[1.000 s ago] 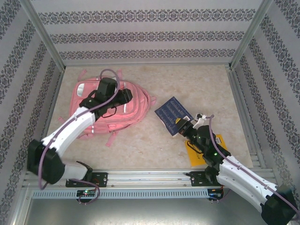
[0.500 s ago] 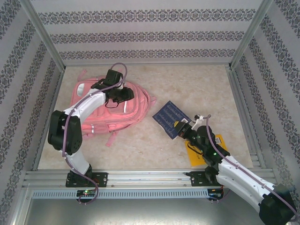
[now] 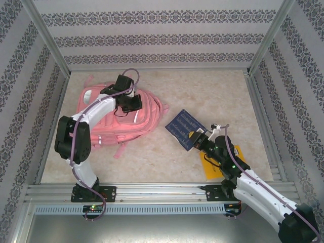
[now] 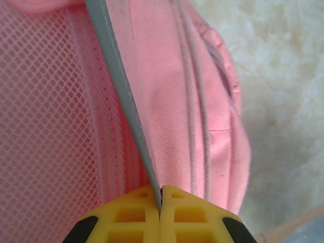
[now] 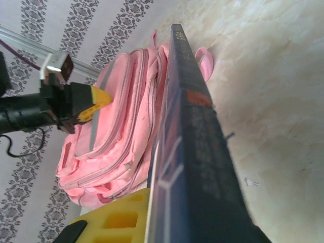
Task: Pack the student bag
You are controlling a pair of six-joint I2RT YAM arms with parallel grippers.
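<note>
Right arm covers much of a flat yellow thing (image 3: pixel 208 168) well right of the backpack (image 3: pixel 109 129), and I can't make it out. Left arm hides the backpack's top. The backpack lies flat on the table (image 3: pixel 152 167), far-left part, long axis running roughly left to right, pockets up. What's inside, I can't tell. Left fingers (image 4: pixel 185 212) are clenched on its grey trim strip (image 4: pixel 116 76). Right fingers (image 5: pixel 114 220) are grasping a dark blue book (image 3: pixel 182 124), near the backpack's right side.
</note>
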